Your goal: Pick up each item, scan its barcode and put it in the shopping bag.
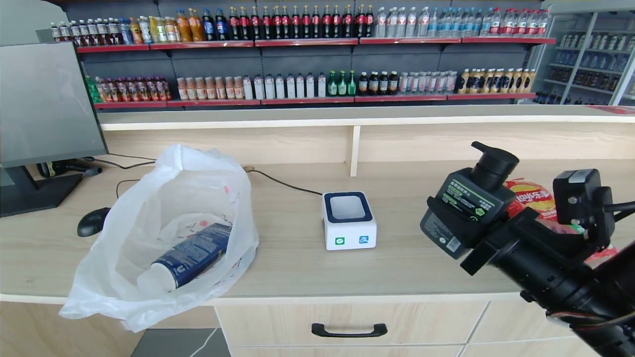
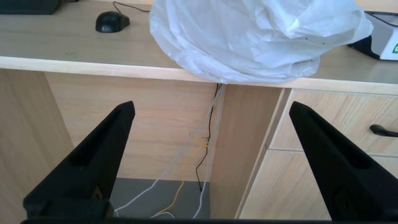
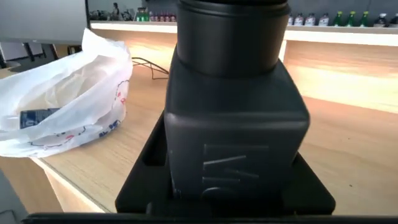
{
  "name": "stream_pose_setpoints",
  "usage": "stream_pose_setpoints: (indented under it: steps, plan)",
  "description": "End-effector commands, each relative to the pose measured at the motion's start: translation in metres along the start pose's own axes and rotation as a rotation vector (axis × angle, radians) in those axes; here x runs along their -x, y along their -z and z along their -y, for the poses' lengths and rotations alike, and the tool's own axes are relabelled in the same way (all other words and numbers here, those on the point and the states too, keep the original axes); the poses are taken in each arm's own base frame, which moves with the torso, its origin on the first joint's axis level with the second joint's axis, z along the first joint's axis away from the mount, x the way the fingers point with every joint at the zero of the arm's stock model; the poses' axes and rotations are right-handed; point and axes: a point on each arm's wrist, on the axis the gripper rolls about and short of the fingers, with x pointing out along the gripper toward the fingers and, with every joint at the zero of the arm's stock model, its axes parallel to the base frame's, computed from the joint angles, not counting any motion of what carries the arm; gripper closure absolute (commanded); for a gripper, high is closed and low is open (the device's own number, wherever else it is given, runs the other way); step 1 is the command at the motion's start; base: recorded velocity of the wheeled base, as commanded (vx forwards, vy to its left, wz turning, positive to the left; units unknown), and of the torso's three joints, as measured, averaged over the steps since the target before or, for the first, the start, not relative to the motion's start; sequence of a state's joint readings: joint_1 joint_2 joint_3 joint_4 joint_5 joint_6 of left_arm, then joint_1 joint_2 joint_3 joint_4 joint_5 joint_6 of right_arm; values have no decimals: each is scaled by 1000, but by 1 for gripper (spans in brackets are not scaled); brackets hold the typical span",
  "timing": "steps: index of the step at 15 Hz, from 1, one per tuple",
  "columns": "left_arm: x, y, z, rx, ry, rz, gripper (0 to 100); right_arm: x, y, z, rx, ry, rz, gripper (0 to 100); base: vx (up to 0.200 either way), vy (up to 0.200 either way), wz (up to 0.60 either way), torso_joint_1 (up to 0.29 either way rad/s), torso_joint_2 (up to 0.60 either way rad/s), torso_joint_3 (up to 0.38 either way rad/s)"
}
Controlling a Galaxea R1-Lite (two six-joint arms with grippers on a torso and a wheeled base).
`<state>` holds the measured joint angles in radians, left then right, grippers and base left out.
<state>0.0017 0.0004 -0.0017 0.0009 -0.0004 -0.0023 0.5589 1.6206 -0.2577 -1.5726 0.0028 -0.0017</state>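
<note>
My right gripper point(image 1: 454, 225) is shut on a dark square bottle point(image 1: 466, 206) with a black cap, held tilted in the air to the right of the white barcode scanner point(image 1: 349, 219). Up close, the same bottle point(image 3: 233, 118) stands between the right gripper's fingers. The white plastic shopping bag point(image 1: 166, 223) lies open on the left of the counter with a blue-and-white tube point(image 1: 186, 258) inside. A red-and-yellow chip bag point(image 1: 533, 196) lies on the counter behind my right arm. My left gripper point(image 2: 211, 162) hangs open just above the counter edge, in front of the shopping bag point(image 2: 261, 37).
A monitor point(image 1: 44, 109) on its stand and a black mouse point(image 1: 92, 221) sit at the counter's left, with cables running behind the bag. A drawer with a black handle point(image 1: 349, 329) is below the counter. Shelves of drink bottles line the back wall.
</note>
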Motion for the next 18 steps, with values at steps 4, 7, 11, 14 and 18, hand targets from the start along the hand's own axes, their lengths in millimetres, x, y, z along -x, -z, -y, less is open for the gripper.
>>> stream_pose_setpoints:
  steps: [4,7,11,14,18]
  plan:
    - [0,0,0,2,1,0,0,0,5,8,26,36,-23,100,0,200,0,10,2,0]
    - [0,0,0,4,0,0,0,2,2,10,26,22,-14,100,0,200,0,2,1,7]
    - [0,0,0,2,1,0,0,-1,4,14,58,20,-20,100,0,200,0,-1,2,1]
    - [0,0,0,1,1,0,0,1,5,16,72,27,-27,100,0,133,0,0,2,2]
    - [0,0,0,-1,1,0,0,2,-7,41,359,-146,46,100,0,0,0,0,0,0]
